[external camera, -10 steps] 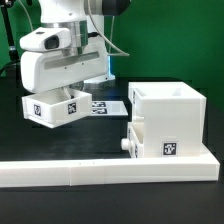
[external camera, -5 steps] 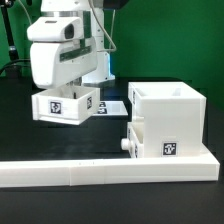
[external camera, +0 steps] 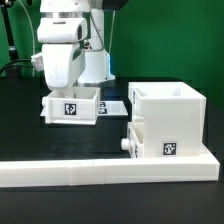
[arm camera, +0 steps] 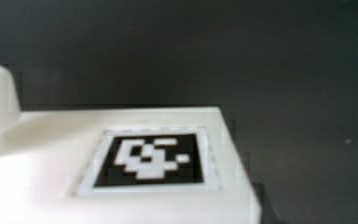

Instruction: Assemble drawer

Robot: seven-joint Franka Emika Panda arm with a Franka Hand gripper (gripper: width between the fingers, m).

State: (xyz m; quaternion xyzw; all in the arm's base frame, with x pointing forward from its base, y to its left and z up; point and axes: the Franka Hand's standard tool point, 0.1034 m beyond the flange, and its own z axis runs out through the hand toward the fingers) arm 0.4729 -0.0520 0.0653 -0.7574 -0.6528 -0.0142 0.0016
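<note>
White plastic is all there is to grip here, so the hold on the tray (external camera: 71, 106) matters most: the claw (external camera: 66, 88) comes down from twelve o'clock into the tray's open top, and though its tips are hidden behind the tray wall, it appears to be clamped on that wall, with the tray level and seemingly hanging just above the black bench (external camera: 30, 135). In the wrist view the tray's tagged face (arm camera: 151, 158) shows at the lower left, slanted to the camera, though the tray does not seem twisted in the grip. The tall boxy shell (external camera: 168, 120) stands at about three o'clock from the tray, a second tray (external camera: 136, 141) already set at its lower front with its knob (external camera: 126, 145) facing out, both snug against the long L-shaped wall (external camera: 110, 170). The marker board (external camera: 108, 106) lies between tray and shell, farther back. To do this step well, I judge the arm should keep the tray level, travel toward three o'clock, and align its edges with the shell's opening before pushing, since a tilted tray would likely jam on the shell's walls.
</note>
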